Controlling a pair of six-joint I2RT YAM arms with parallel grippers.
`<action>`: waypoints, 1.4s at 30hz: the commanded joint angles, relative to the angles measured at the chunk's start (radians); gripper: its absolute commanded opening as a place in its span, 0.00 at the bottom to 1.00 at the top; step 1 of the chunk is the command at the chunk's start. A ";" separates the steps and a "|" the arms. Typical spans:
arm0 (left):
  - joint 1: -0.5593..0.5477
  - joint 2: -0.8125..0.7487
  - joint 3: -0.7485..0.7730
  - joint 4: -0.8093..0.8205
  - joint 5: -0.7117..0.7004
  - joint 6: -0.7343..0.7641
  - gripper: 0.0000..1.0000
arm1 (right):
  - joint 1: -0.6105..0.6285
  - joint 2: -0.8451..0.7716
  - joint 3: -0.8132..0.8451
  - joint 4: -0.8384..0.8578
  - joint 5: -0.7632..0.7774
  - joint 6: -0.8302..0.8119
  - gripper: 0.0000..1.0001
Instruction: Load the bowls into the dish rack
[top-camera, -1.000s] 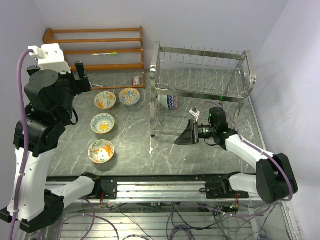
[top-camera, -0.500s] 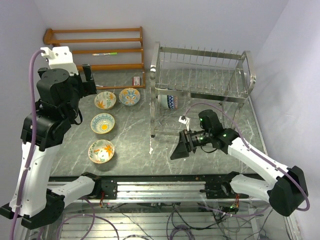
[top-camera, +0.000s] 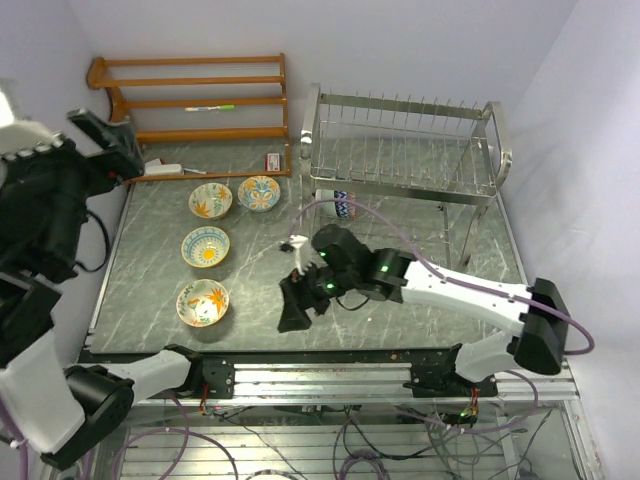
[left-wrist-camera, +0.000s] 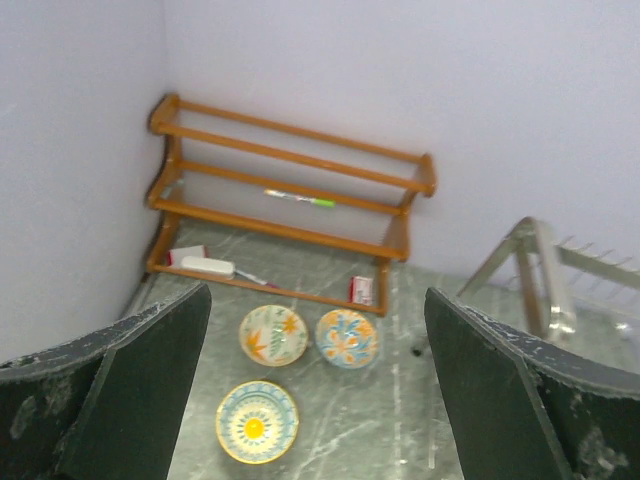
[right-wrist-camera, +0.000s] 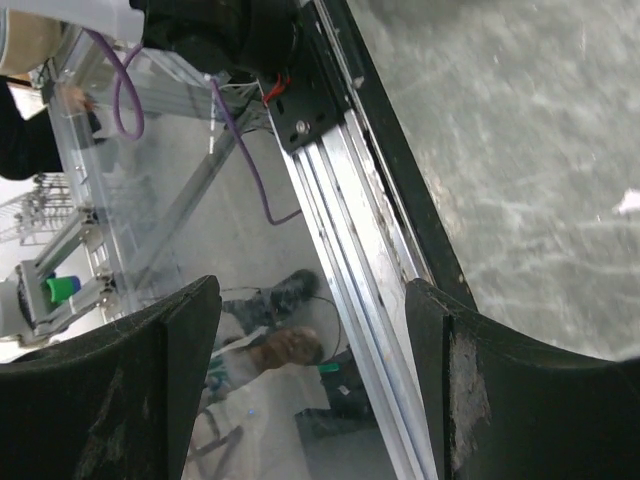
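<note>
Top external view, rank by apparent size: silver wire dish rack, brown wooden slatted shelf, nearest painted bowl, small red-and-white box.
1. Silver wire dish rack, largest.
2. Brown wooden slatted shelf, slightly smaller, but farther back.
3. Round painted ceramic bowl nearest the arms.
4. Small red-and-white box, smallest.

A grey marbled bench (top-camera: 260, 275) is seen from above, with pale lilac walls (top-camera: 400, 40) behind it. At eleven o'clock a brown wooden slatted shelf (top-camera: 190, 98) stands against the back wall. A thin white pen with a green tip (top-camera: 210, 107) lies on a middle slat. A small red-and-white box (top-camera: 272, 161) sits by the shelf's right foot, and a white oblong block (top-camera: 165, 168) lies low on its left. A silver aluminium rail (top-camera: 320, 376) runs along six o'clock, with tangled cables (top-camera: 350, 450) below it.
</note>
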 joint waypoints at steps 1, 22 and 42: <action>-0.006 -0.047 -0.003 -0.069 0.121 -0.077 0.99 | 0.058 0.122 0.144 0.051 0.158 0.025 0.73; -0.006 -0.336 -0.333 -0.128 0.082 -0.051 0.99 | 0.106 0.746 0.669 -0.041 0.432 0.185 0.67; -0.007 -0.395 -0.392 -0.152 0.145 -0.034 0.99 | 0.130 0.951 0.837 -0.112 0.581 0.213 0.50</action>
